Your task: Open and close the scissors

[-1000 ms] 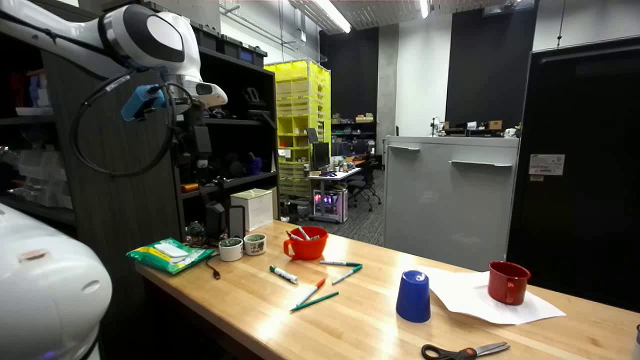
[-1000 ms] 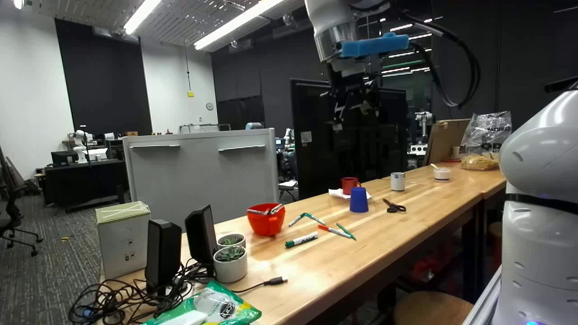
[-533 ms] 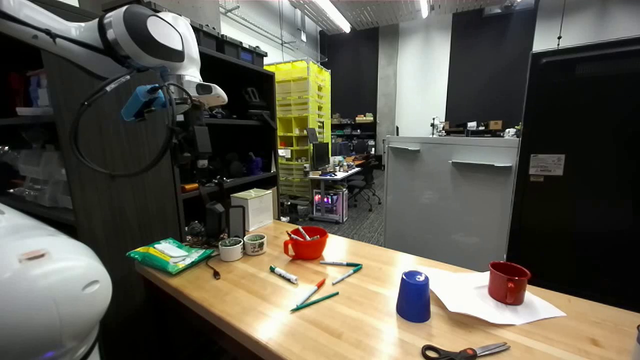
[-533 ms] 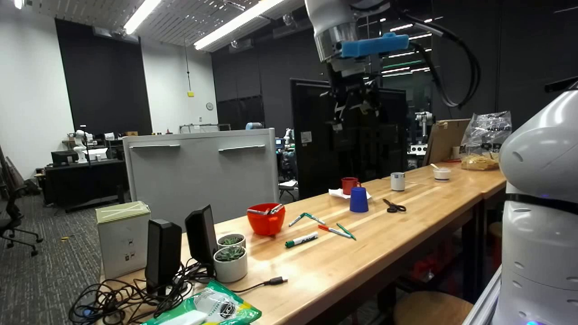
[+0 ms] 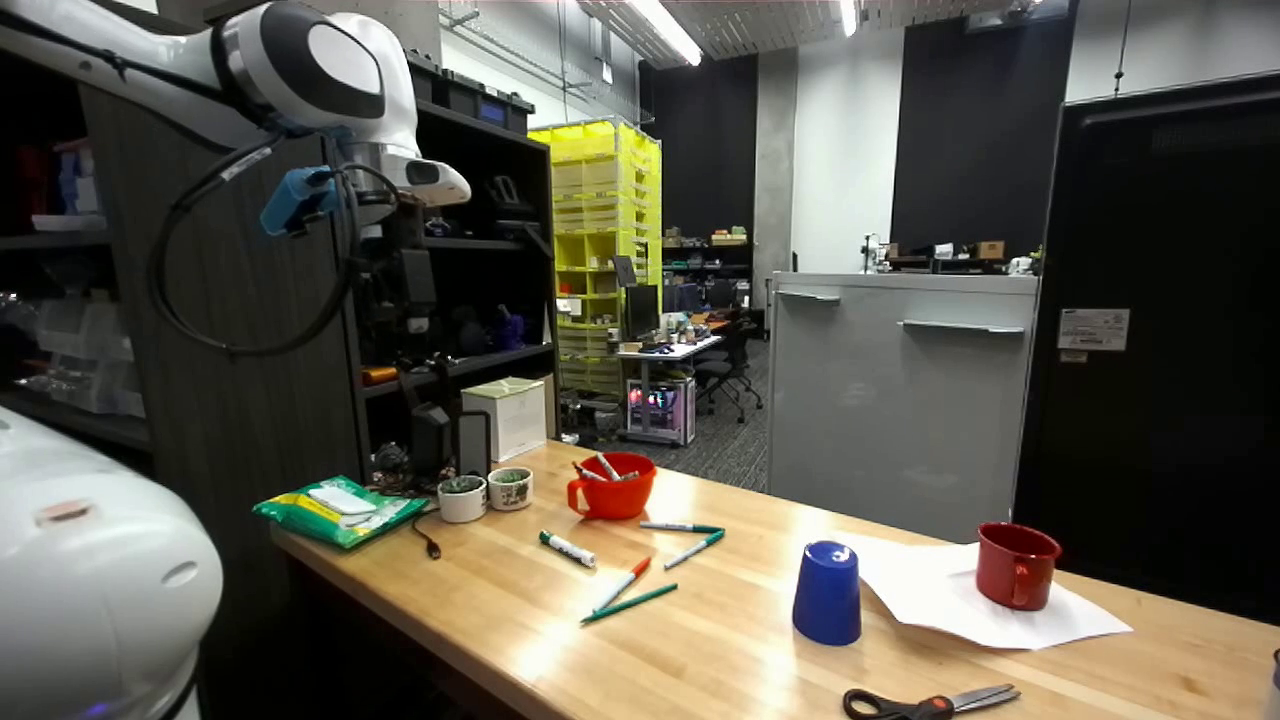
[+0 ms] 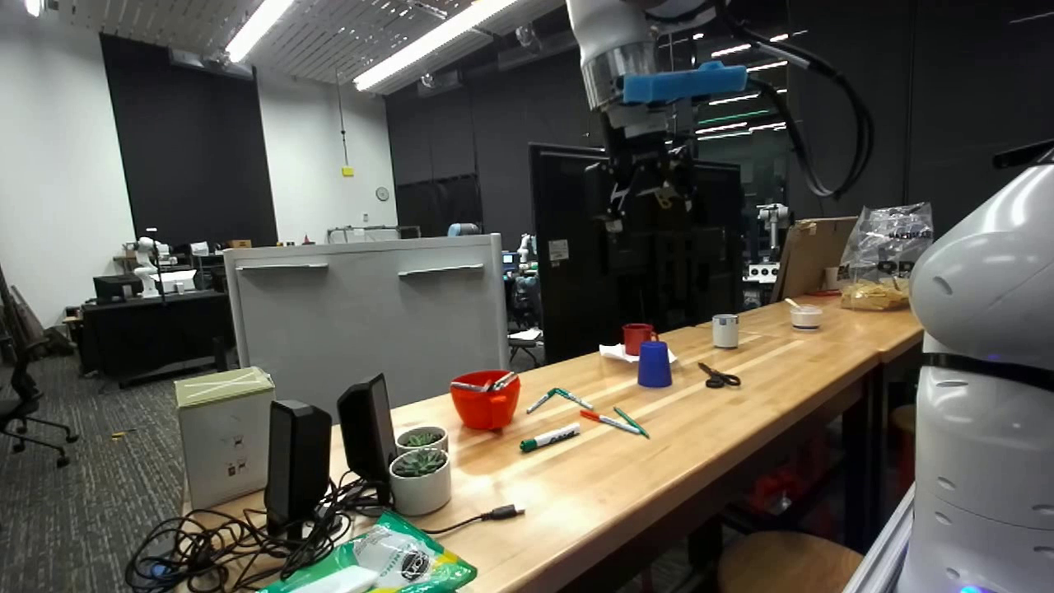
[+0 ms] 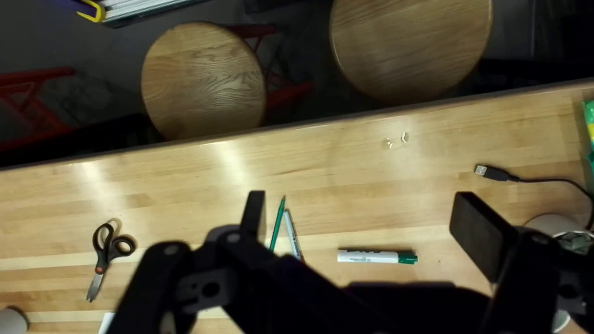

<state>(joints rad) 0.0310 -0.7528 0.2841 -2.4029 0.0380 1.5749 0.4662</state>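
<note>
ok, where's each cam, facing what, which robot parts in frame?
In an exterior view: beside the robot base, facing across the bench; arm upper left.
In an exterior view: near the speakers, facing along the bench; gripper, arm at top, base right.
Wrist view: wrist-mounted, facing down at bench and stools; open fingers below.
Both exterior views share scissors, blue cup and red mug.

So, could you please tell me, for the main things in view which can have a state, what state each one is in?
Hand: open and empty.
Scissors: lying flat, nearly closed, tips slightly apart.
Blue cup: upside down.
Dark red mug: upright, on paper.
Bright red cup: upright, holding markers.
Thick marker: capped, lying on its side.
USB plug: plugged into nothing.
</note>
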